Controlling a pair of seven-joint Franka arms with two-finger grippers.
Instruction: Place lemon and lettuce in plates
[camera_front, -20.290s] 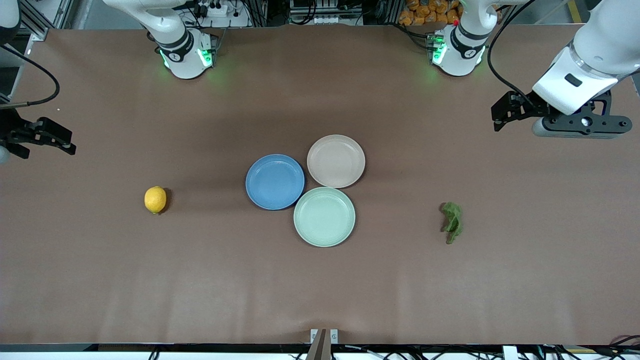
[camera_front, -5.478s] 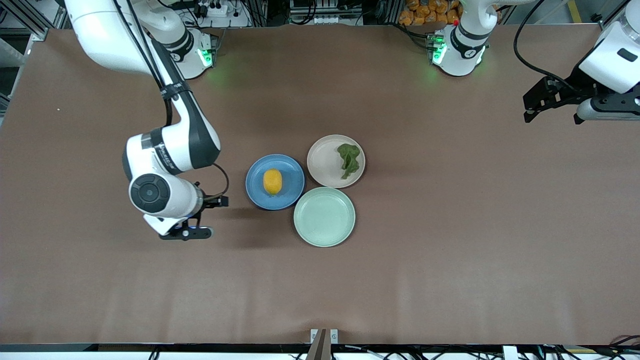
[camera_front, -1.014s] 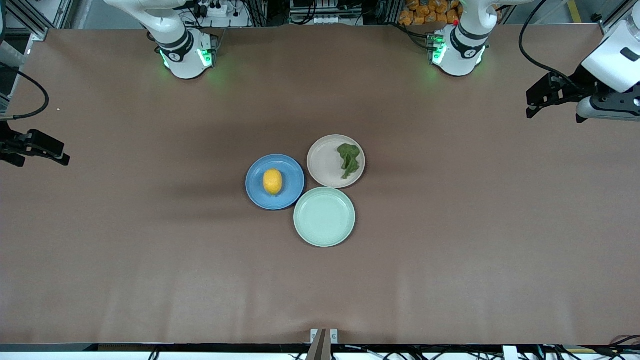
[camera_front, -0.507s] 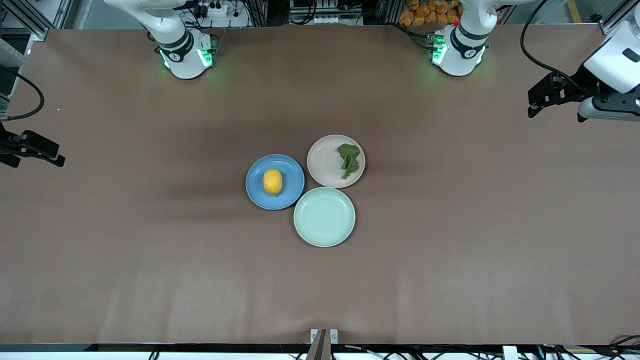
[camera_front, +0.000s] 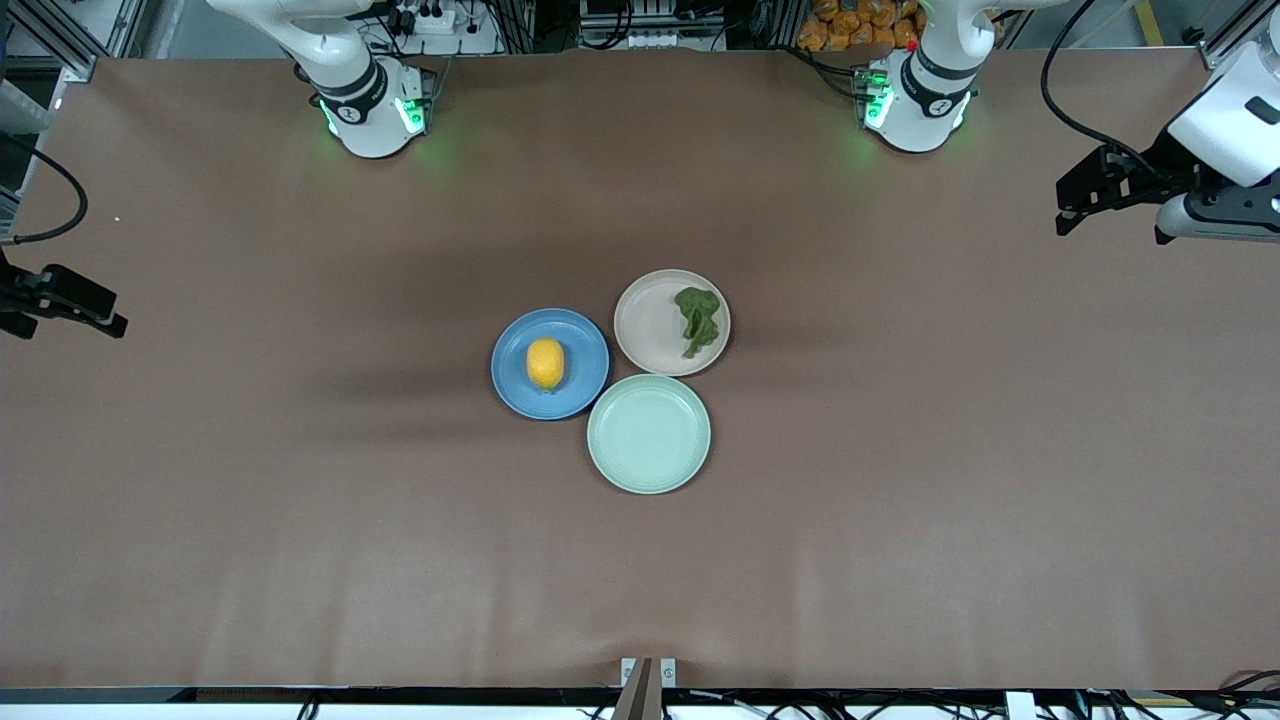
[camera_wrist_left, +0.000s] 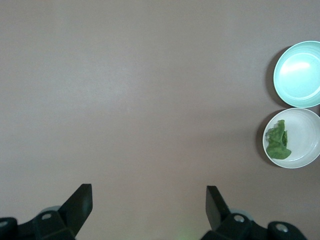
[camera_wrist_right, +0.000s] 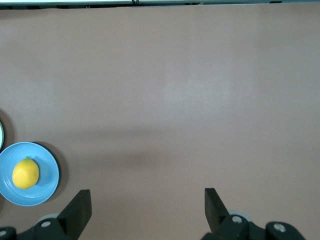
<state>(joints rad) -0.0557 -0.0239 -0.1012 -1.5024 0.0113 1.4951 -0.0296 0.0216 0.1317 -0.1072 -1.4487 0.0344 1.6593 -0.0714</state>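
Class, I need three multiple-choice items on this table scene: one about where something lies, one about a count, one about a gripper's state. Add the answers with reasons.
1. Where is the lemon?
A. on the bare table
B. in the blue plate
C. in the mint-green plate

2. How many plates hold nothing?
A. one
B. two
C. three

3. How is the left gripper?
A. shut on the lettuce
B. shut, empty
C. open, empty

Answers: B, the lemon rests inside the blue rim; A, only the mint-green plate is bare, as the lettuce lies in the beige-pink plate; C, its fingers stand apart over bare table.
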